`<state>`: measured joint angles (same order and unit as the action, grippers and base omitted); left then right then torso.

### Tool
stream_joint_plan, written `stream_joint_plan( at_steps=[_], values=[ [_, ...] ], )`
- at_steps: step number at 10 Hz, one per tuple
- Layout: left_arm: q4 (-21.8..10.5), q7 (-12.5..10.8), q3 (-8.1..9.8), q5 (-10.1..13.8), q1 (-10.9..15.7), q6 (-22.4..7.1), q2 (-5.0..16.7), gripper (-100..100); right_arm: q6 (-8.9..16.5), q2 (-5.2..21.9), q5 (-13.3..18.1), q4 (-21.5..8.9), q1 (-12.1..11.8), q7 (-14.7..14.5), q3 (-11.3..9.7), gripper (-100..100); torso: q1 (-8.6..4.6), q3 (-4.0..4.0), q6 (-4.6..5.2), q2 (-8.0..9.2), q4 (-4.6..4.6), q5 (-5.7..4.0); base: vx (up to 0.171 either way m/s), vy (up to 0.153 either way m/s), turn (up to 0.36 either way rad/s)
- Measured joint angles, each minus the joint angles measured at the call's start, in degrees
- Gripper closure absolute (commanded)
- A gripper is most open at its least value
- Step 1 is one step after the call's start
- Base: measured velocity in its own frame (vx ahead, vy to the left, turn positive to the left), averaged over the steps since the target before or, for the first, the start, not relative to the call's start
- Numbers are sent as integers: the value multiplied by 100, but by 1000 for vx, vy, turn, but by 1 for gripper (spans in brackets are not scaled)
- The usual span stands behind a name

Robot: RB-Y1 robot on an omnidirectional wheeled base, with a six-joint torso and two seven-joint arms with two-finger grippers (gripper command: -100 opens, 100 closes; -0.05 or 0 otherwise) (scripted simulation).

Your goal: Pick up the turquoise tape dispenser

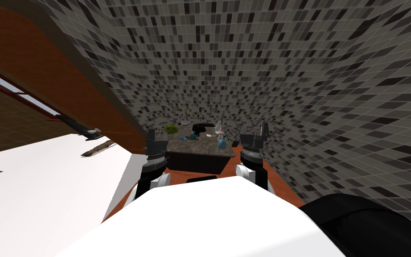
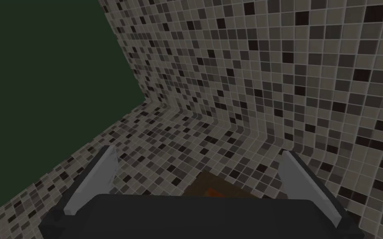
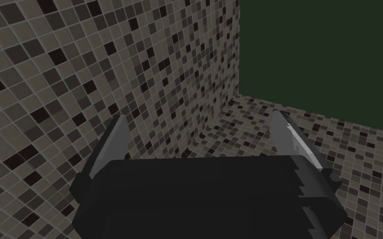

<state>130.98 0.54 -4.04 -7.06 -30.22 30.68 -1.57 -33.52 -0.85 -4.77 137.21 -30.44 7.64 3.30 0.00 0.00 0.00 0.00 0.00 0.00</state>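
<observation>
**Head camera high, wrist cameras on the wall**

The counter is viewed steeply from above, some way ahead, between the left hand and the right hand. Each wrist camera is aimed along its hand at the mosaic-tiled wall, which is shared by all three views.

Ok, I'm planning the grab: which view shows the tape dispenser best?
The head view: the tape dispenser is a small turquoise spot on the dark table ahead. The left gripper and right gripper, both open, point their wrist views at tiled walls instead.
</observation>
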Motion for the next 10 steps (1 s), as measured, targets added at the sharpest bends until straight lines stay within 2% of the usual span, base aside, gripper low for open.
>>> stream_joint_plan(
  at_steps=[4,10],
  values=[
    [-166,-113,109,102,389,-485,548,-100,0,0,0,0,0,0,0,0,-10,5,1,9,2,-2,-31,-31,-15],
    [-519,-306,315,271,1065,-1314,887,-100,0,0,0,0,0,0,0,0,-10,5,1,8,2,-2,-25,-27,-19]
  ],
)
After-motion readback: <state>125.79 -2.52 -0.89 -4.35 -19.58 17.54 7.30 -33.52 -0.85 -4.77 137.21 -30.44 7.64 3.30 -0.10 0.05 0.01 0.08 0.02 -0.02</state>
